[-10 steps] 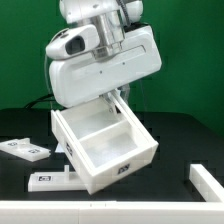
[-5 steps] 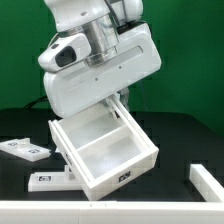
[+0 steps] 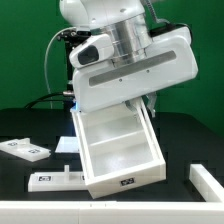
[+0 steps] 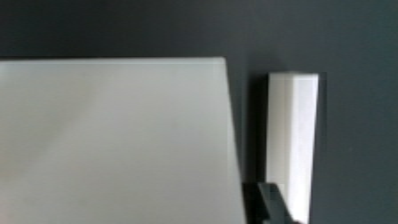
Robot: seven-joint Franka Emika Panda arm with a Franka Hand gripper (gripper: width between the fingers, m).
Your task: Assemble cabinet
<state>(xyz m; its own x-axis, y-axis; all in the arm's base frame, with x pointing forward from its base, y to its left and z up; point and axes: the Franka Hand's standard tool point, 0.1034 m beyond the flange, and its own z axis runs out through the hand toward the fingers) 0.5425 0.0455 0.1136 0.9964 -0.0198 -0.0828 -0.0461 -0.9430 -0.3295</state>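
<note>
Overhead, the arm (image 3: 130, 65) stoops low, its broad white wrist slanted over the rear wall of the cabinet (image 3: 120, 150), which it holds tilted above the dark table (image 3: 185, 135). Its claw is hidden behind that wrist; apart or together, I cannot tell.

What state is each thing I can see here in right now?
Cabinet: held tilted above the table, hollow, empty.
Arm: bent low over the cabinet's far wall.
Pincer: hidden behind the arm; open or shut cannot be told.
Tagged panel: lying flat, apart from the cabinet.
Second tagged panel: lying flat by the cabinet's front corner.
White piece: lying loose, cut off at the exterior view's right edge.
</note>
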